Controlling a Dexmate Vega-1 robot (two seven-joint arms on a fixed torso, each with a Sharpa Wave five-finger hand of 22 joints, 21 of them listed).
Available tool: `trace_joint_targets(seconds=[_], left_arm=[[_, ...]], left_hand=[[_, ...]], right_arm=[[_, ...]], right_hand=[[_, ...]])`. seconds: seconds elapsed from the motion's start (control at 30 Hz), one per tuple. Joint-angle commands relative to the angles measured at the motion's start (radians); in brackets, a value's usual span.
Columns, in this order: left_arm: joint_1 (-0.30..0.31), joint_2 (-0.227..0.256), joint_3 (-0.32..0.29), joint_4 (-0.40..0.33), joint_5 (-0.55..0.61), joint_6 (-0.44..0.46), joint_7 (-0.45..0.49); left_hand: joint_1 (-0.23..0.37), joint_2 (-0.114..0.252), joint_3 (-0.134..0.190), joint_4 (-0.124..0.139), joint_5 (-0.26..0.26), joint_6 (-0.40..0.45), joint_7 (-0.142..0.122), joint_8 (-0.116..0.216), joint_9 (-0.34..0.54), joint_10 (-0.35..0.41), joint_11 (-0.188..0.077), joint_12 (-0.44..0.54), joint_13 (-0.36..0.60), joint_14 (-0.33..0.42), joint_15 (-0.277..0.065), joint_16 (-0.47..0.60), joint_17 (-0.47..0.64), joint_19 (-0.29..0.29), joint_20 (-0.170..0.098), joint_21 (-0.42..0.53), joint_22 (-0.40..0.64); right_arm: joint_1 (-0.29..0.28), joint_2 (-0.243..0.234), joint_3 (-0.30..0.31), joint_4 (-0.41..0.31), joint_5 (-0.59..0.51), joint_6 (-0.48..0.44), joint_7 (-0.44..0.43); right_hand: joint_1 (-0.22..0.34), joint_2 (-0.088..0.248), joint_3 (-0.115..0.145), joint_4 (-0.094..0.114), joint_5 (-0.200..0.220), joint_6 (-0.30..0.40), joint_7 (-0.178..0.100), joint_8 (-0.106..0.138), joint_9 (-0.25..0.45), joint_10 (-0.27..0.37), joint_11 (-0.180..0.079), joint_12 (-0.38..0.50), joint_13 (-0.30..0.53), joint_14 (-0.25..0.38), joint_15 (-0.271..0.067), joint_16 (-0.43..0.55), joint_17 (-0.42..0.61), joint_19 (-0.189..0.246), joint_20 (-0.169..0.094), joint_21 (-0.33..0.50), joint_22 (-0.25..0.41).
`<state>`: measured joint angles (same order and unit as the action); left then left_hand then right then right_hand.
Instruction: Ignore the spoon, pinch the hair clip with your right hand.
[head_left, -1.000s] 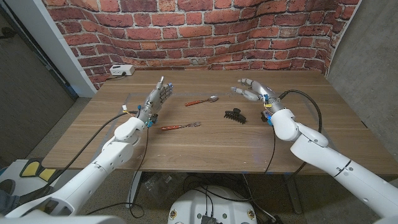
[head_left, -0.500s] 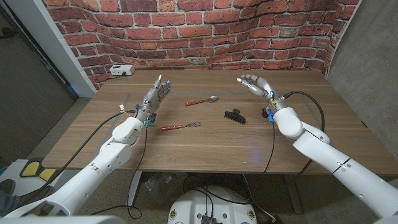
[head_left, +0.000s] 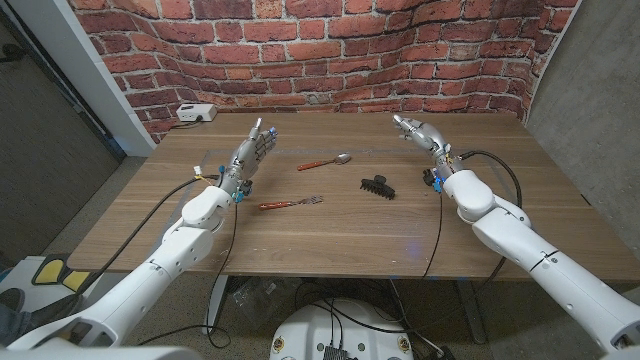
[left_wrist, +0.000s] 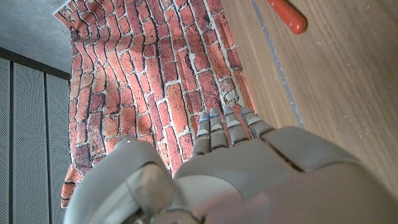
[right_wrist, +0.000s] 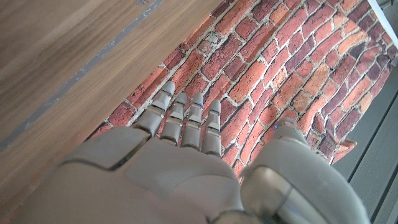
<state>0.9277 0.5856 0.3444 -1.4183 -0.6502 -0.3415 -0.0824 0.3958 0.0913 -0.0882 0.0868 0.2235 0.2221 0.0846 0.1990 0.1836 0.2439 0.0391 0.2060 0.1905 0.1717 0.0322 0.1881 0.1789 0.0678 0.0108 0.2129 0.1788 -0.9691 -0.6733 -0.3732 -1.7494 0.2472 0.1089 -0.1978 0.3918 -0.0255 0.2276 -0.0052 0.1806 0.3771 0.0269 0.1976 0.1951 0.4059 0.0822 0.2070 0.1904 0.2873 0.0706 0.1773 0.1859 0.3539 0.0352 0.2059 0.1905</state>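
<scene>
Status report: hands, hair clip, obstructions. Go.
Both hands open: left hand, right hand raised. Hair clip untouched on table. Nothing blocking it; spoon apart.

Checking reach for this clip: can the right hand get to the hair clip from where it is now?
Probably yes. The right hand is open and raised, off to the side of the hair clip, with only bare table between. The spoon and fork lie on the clip's other side.

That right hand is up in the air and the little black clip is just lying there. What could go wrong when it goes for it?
The right hand is raised and apart from the hair clip, so it must come down and toward the table's middle; a poor approach could nudge the small clip away instead of pinching it. The spoon and the fork lie to the clip's left, so a sweep that overshoots might knock them.
</scene>
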Motion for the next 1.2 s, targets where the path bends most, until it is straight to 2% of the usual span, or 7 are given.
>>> trace_joint_targets(seconds=[0.03,0.23,0.33,0.47,0.87,1.2], left_arm=[[-0.026,-0.017,0.005,0.025,-0.004,0.005,0.0],[-0.042,-0.023,0.012,0.033,-0.001,0.021,0.005],[-0.047,-0.026,0.016,0.033,0.004,0.027,0.012],[-0.05,-0.022,0.021,0.027,0.005,0.044,0.012],[-0.054,-0.019,0.023,0.013,0.018,0.059,0.038],[-0.064,-0.026,0.024,0.025,0.018,0.057,0.035]], left_hand=[[0.01,-0.003,-0.008,0.0,-0.001,-0.003,0.008,-0.001,0.004,0.0,0.005,-0.002,0.003,0.002,-0.003,0.001,0.003,0.011,-0.012,0.009,0.003],[0.012,-0.003,-0.009,0.0,-0.001,-0.019,0.012,-0.007,0.004,-0.014,0.011,-0.007,0.003,-0.014,-0.003,-0.005,0.003,0.008,-0.022,0.006,0.002],[0.013,-0.003,-0.01,-0.001,-0.001,-0.023,0.013,-0.008,0.004,-0.021,0.01,-0.01,0.003,-0.022,-0.002,-0.007,0.003,0.007,-0.025,0.005,0.002],[0.014,-0.003,-0.012,-0.001,0.0,-0.042,0.011,-0.013,0.004,-0.04,0.012,-0.015,0.002,-0.042,0.003,-0.012,0.003,-0.009,-0.032,-0.003,0.002],[0.015,-0.003,-0.016,-0.001,0.0,-0.059,0.009,-0.015,0.004,-0.062,0.004,-0.019,0.002,-0.07,0.006,-0.015,0.004,-0.025,-0.027,-0.009,0.003],[0.015,-0.002,-0.017,-0.001,0.0,-0.061,0.007,-0.013,0.003,-0.064,0.005,-0.017,0.002,-0.075,0.004,-0.013,0.004,-0.023,-0.036,-0.008,0.003]], right_arm=[[0.07,0.091,0.01,0.225,0.213,0.149,0.144],[0.107,0.11,0.006,0.305,0.308,0.179,0.248],[0.119,0.119,0.006,0.335,0.339,0.179,0.269],[0.132,0.124,0.007,0.367,0.37,0.182,0.296],[0.139,0.13,0.011,0.409,0.4,0.19,0.303],[0.149,0.132,0.001,0.421,0.396,0.182,0.296]], right_hand=[[-0.02,0.0,-0.009,0.001,-0.003,-0.069,0.038,-0.02,0.0,-0.028,0.034,-0.007,0.0,-0.011,-0.007,0.002,0.001,0.001,-0.037,0.003,0.001],[-0.045,-0.004,-0.023,0.003,-0.002,-0.147,0.08,-0.026,-0.003,-0.113,0.05,-0.025,-0.002,-0.094,0.011,-0.009,0.0,-0.069,-0.044,-0.018,-0.004],[-0.054,-0.006,-0.029,0.001,-0.001,-0.185,0.108,-0.026,-0.004,-0.151,0.053,-0.027,-0.003,-0.125,0.017,-0.008,-0.001,-0.087,-0.044,-0.019,-0.005],[-0.06,-0.007,-0.033,0.001,0.0,-0.201,0.128,-0.024,-0.005,-0.167,0.06,-0.026,-0.004,-0.14,0.029,-0.007,-0.001,-0.1,-0.043,-0.019,-0.006],[-0.071,-0.009,-0.038,0.004,0.0,-0.203,0.123,-0.02,-0.006,-0.171,0.062,-0.021,-0.005,-0.144,0.029,-0.003,0.0,-0.112,-0.042,-0.02,-0.006],[-0.08,-0.009,-0.043,0.007,0.001,-0.195,0.12,-0.013,-0.007,-0.158,0.063,-0.013,-0.005,-0.137,0.029,0.003,0.0,-0.111,-0.039,-0.016,-0.006]])
